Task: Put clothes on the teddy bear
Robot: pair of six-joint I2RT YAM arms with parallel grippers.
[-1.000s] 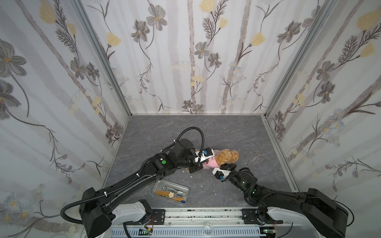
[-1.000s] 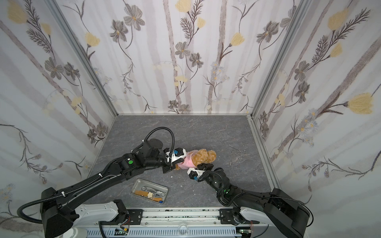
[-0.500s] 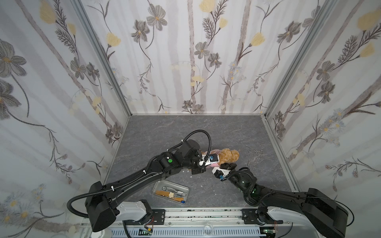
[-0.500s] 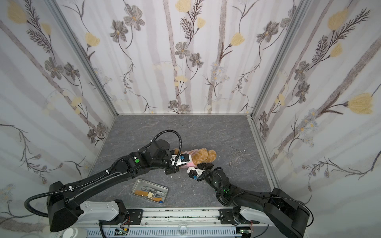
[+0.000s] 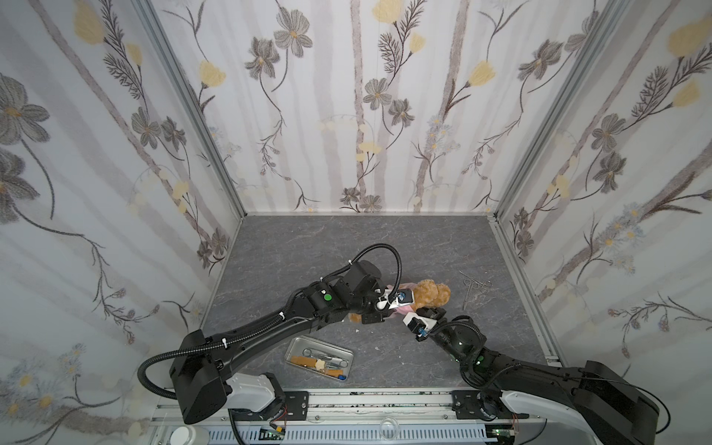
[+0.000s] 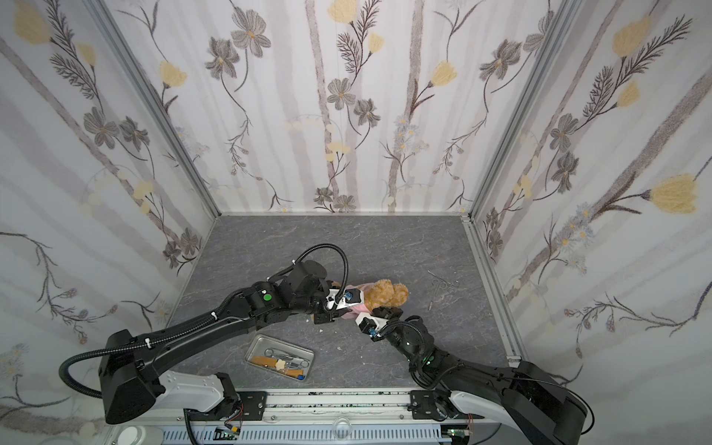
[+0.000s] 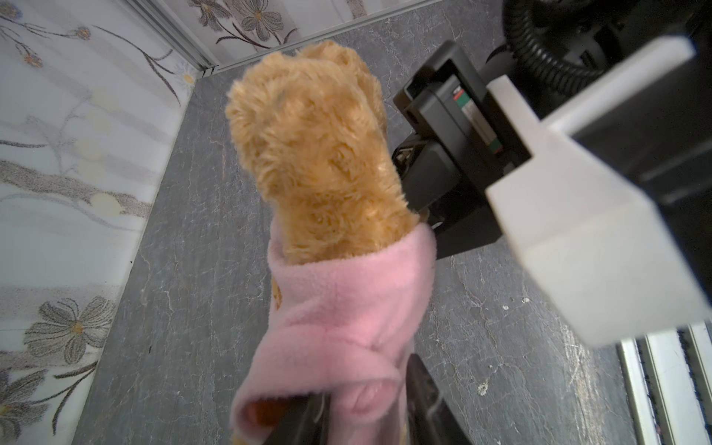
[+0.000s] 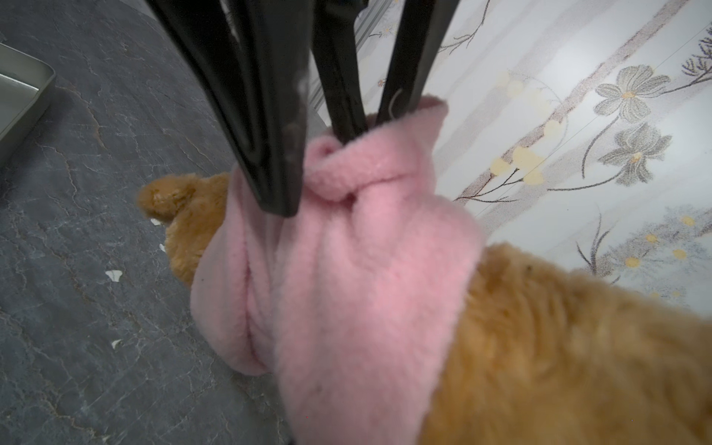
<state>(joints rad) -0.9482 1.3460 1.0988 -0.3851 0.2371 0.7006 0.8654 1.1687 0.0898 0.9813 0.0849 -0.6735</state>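
Bear [image 5: 431, 293]: is held up above the bench [image 5: 346, 250] just toward 3 o'clock of centre, head at 3 o'clock and feet at 9, flat so both arms can reach along it.
Shirt [image 7: 346, 327]: pink, bunched round the bear's middle, head already out the top. I cannot make out the sleeves.
Left claw [image 7: 364, 412]: at the 9 o'clock hem, fingers [image 7: 427, 404] partly spread with a fold of shirt between them. I judge it is placed to tug the hem toward the feet.
Right claw [image 5: 433, 309]: at the bear's 6 o'clock flank, pressed close, tips buried by the shirt's top edge. It is likely anchoring the bear against that tug. What it pinches I cannot tell.
Tray [image 5: 323, 343]: at the bear's 7 o'clock, clear of the work.
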